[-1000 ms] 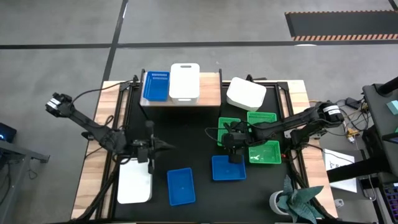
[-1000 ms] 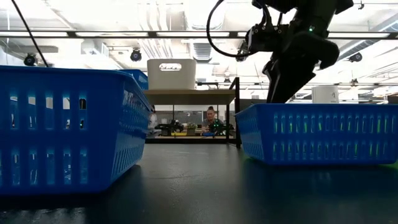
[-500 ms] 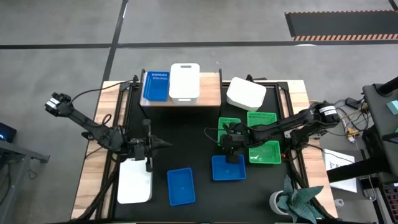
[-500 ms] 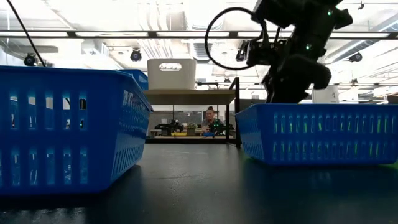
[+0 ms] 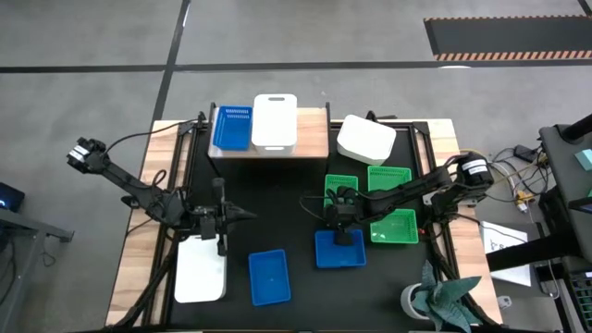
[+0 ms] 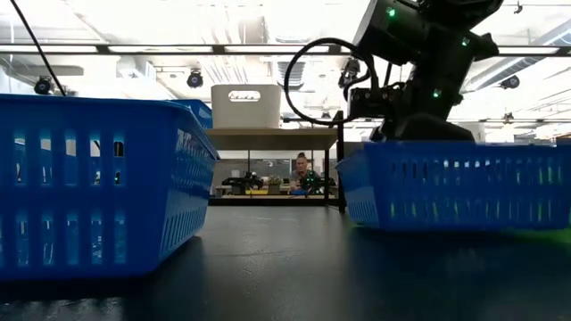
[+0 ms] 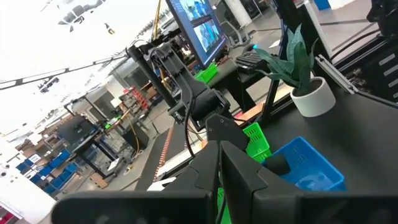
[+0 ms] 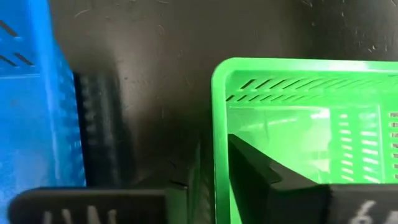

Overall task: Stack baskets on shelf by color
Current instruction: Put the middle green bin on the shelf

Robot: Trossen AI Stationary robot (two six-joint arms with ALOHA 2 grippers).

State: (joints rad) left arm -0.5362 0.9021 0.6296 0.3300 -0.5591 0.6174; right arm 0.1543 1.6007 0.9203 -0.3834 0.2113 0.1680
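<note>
The right claw [image 8: 214, 158] is pinching the thin wall of a green basket [image 8: 280, 68] on the table in front of the shelf [image 5: 313, 146]. The basket is looking light and bendy, so the rim seems a good place to hold. The left claw [image 5: 222, 225] is waiting nearer the shelf's left end, pressed together.

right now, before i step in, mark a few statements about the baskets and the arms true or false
1. The shelf carries two baskets, a blue one and a white one. True.
2. A green basket is already on the shelf. False: every green basket in view sits on the black table.
3. The right end effector is down at the rim of a green basket, next to a blue basket on the table. True.
4. The left end effector carries a white basket. False: it is shut on nothing, and the nearby white basket on the table lies flat.
</note>
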